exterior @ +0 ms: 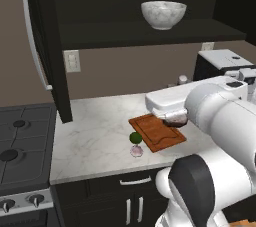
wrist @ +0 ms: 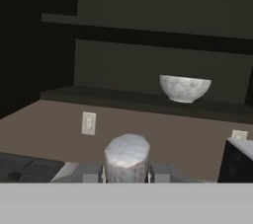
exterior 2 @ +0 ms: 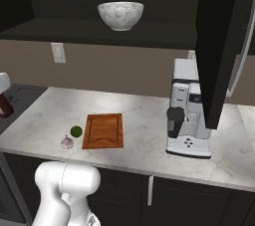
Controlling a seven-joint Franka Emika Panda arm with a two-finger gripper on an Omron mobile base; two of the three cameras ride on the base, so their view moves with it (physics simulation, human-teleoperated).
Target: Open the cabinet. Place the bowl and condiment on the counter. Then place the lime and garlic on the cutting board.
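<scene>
Two jaws pinch the condiment point(wrist: 127, 161) aloft; released this high, it could topple off the worktop's point(exterior: 95, 141) edge.

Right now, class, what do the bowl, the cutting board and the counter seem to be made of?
Bowl: likely glazed ceramic or stone, white with grey marbling.
Cutting board: wood, reddish-brown with a satin look.
Counter: apparently polished marble, white with grey veins.

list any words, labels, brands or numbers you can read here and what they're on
None can be read.
Condiment bottle, shut in the gripper: only its white cap shows, blank.
Coffee machine: front buttons too small and blurred to read.
Stove knobs: no legible marks.
Wall outlet: blank.
</scene>
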